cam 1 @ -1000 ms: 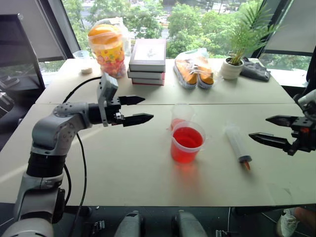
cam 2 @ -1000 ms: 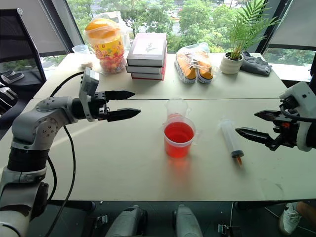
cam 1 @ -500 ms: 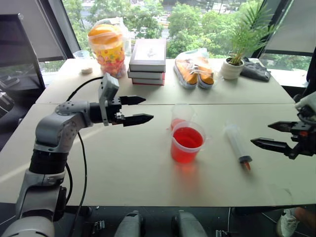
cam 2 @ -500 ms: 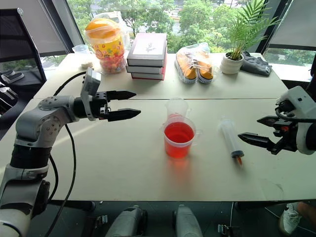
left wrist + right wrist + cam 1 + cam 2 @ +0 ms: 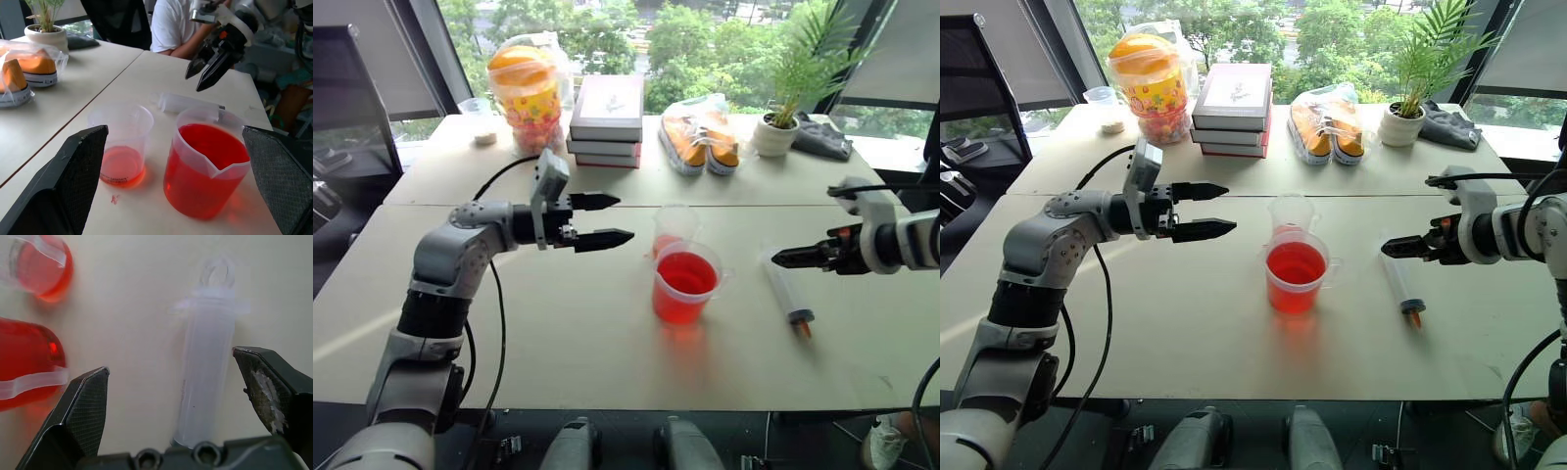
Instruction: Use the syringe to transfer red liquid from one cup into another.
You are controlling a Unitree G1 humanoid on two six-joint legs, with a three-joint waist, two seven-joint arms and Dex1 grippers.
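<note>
1. The syringe [image 5: 1398, 275] lies flat on the bench [image 5: 1185, 333], just to the right of the larger cup [image 5: 1295, 275], its orange nozzle toward the near edge and its ring handle away. It is not yet picked up.
2. The larger cup holds most of the red liquid [image 5: 1294, 262]; the smaller cup [image 5: 1291, 214] stands touching or almost touching it on the far side, with only a shallow red layer at its bottom.
3. The right tool [image 5: 1400, 247] hangs above the syringe's handle end, right of the larger cup, fingers spread wide and gripping nothing.
4. The left tool [image 5: 1216, 210] hovers level, well to the left of the larger cup, also wide open and empty.
5. Risks, as I judge them: the round, smooth barrel may roll or squirt out if the fingers close off-centre.
6. A descent aimed too far left could knock the full larger cup and spill it.
7. Gripping across the plunger would hinder drawing liquid.
</note>
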